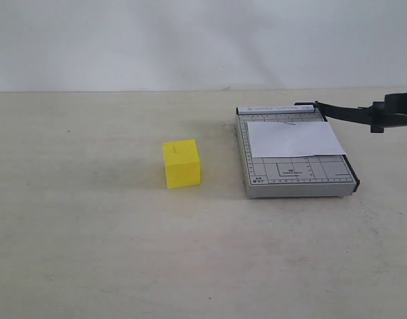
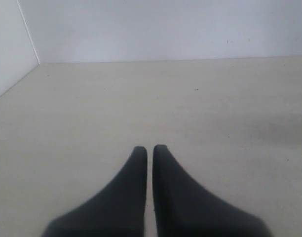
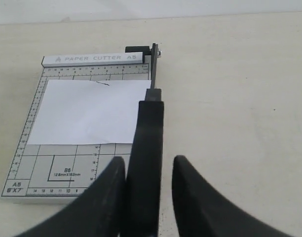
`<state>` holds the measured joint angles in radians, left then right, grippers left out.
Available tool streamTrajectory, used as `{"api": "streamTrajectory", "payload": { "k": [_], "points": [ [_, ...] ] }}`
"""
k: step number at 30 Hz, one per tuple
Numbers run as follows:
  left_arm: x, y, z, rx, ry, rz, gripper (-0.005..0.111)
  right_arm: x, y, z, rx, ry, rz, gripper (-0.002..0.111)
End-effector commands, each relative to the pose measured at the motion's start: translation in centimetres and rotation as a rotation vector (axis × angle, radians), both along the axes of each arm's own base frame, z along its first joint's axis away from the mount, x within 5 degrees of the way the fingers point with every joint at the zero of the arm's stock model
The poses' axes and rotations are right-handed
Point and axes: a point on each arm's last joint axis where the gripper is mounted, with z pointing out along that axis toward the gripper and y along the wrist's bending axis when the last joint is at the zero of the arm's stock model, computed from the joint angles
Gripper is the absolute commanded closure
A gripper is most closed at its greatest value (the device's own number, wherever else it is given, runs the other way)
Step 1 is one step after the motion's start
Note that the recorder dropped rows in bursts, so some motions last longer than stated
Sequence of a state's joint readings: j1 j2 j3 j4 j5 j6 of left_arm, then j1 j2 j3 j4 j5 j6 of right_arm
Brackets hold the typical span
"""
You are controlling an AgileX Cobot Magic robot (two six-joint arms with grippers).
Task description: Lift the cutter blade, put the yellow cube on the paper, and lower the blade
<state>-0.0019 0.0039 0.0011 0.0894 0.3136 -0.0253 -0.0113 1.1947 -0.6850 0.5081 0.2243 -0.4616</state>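
Observation:
The yellow cube (image 1: 181,163) rests on the table, left of the grey gridded trimmer base (image 1: 296,174). The white paper (image 1: 294,138) lies across the far half of the base (image 3: 57,168). The black cutter blade (image 1: 343,111) is lifted off the base and slants up to the right from its hinge. My right gripper (image 3: 150,160) is open around the blade's thick handle (image 3: 147,143): one finger touches it, and a gap shows on the other side. My left gripper (image 2: 147,147) is shut on nothing over bare table, away from the cube.
The near part of the base, with its printed grid, is not covered by the paper (image 3: 87,111). A white wall runs behind the table. Beige tabletop lies between the cube and the trimmer and in front of both.

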Motion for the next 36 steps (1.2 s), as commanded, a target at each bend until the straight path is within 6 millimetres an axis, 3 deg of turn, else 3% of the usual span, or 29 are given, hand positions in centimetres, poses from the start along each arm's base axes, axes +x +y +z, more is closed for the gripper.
{"api": "streamTrajectory", "payload": {
  "k": [1,5,8,9,12,13,18,29,34,36],
  "points": [
    [0.0,-0.1,0.1,-0.007,-0.012,-0.008,0.102,-0.2,-0.5,1.6,-0.042,-0.076,-0.007,0.068],
    [0.0,-0.1,0.1,-0.007,-0.012,-0.008,0.102,-3.3,0.2,5.7,-0.021,-0.144,0.062,0.069],
    [0.0,-0.1,0.1,-0.007,-0.012,-0.008,0.102,-7.2,0.8,7.9,0.019,-0.186,0.102,0.07],
    [0.0,-0.1,0.1,-0.007,-0.012,-0.008,0.102,-8.4,1.1,8.3,0.025,-0.185,0.123,0.074],
    [0.0,-0.1,0.1,-0.007,-0.012,-0.008,0.102,-11.1,1.2,8.9,-0.029,-0.252,0.165,0.104],
    [0.0,-0.1,0.1,-0.007,-0.012,-0.008,0.102,-11.6,1.2,9.1,-0.038,-0.288,0.16,0.108],
    [0.0,-0.1,0.1,-0.007,-0.012,-0.008,0.102,-13.8,1.0,9.8,-0.044,-0.424,0.122,0.108],
    [0.0,-0.1,0.3,-0.017,-0.031,-0.01,0.102,-15.1,1.5,8.9,-0.065,-0.323,0.204,0.108],
    [0.2,-0.8,1.3,-0.5,-0.128,-0.004,0.102,-15.1,1.6,8.5,-0.062,-0.297,0.214,0.108],
    [0.2,-0.9,1.4,-0.619,-0.133,-0.005,0.102,-14.9,1.5,8.0,-0.06,-0.311,0.195,0.108]
  ]
}}
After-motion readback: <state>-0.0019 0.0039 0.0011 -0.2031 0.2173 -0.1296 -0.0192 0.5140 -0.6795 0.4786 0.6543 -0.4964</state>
